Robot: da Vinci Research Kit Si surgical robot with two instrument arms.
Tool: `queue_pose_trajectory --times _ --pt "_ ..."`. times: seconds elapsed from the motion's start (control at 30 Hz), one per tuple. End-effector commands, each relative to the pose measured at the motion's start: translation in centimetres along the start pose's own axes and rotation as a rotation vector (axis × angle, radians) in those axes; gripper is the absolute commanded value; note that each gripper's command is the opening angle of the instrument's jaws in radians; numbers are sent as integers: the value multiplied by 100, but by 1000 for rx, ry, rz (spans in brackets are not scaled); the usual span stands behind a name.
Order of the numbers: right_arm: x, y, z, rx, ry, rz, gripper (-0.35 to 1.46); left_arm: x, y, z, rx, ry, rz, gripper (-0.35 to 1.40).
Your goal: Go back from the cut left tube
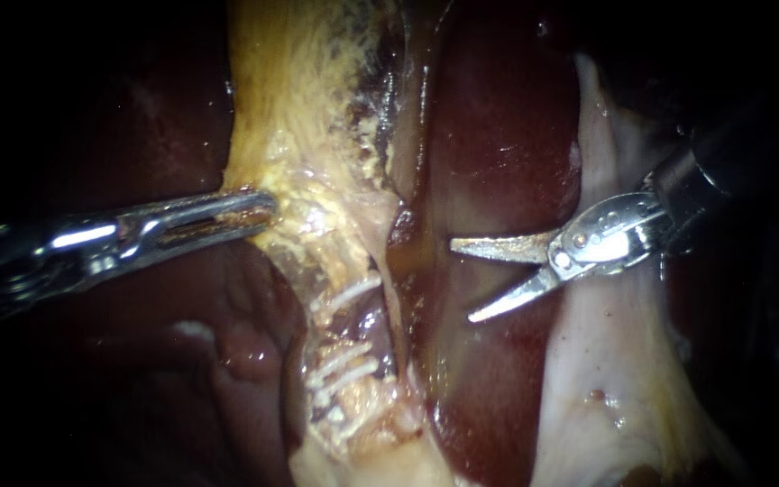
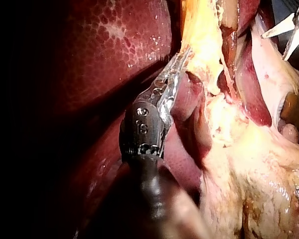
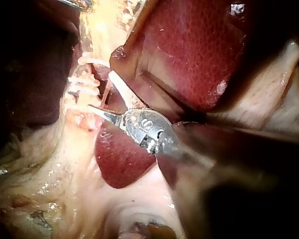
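The right tool [image 1: 462, 281], its two blades spread with nothing between them, lies over the liver [image 1: 498, 135] just beside the clipped tube [image 1: 360, 326]. If it is drawn back carelessly, those open tips could score the liver or snag a clip [image 1: 344, 293], so I judge it safer to close them first. The left tool [image 1: 259, 212] is pinching the yellow fatty tissue [image 1: 308, 180], and a slip there would slacken the field. Whether the tube is fully parted between its clips is hard to make out.

Your left tool [image 2: 182, 57] clamps its jaws on the yellow fatty tissue [image 2: 204, 35], liver [image 2: 104, 45] alongside; well ahead, your right tool [image 2: 276, 45] stands with blades apart.
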Motion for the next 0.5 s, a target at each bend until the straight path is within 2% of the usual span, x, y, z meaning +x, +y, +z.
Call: queue_pose_trajectory --times 0.03,0.2,0.5 --pt "0 0 1 0 -1 1 143 -1 0 4 0 4 -2 -35" --pt "0 0 1 -1 2 1 143 -7 -2 17 3 5 -4 -35" --pt "0 0 1 -2 2 -4 143 -6 -5 17 5 6 -4 -35"
